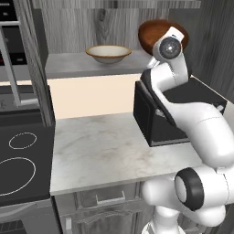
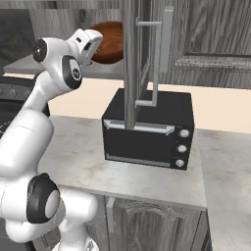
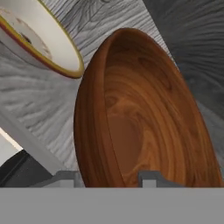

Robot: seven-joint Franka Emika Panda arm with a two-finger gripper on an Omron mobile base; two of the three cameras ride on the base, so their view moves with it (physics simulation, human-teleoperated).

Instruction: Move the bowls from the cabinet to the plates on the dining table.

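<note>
The dark reddish-brown wooden bowl (image 3: 144, 109) stands in the open cabinet (image 1: 77, 66), on its shelf at the right (image 1: 151, 32) (image 2: 110, 41). My gripper (image 3: 108, 177) straddles the bowl's near wall, one fingertip outside and one inside the rim, still open around it. The pale cream bowl (image 1: 108, 54) sits on the same shelf to the left, apart from the wooden one (image 3: 39, 39). In both base views my white hand covers part of the wooden bowl. The plates and the dining table are out of view.
A black toaster oven (image 1: 155, 123) (image 2: 147, 130) stands on the marbled counter (image 1: 100, 151) just under the shelf. The open cabinet door (image 2: 142, 59) with its bar handle hangs edge-on above the oven. A black stove (image 1: 18, 160) lies to the left.
</note>
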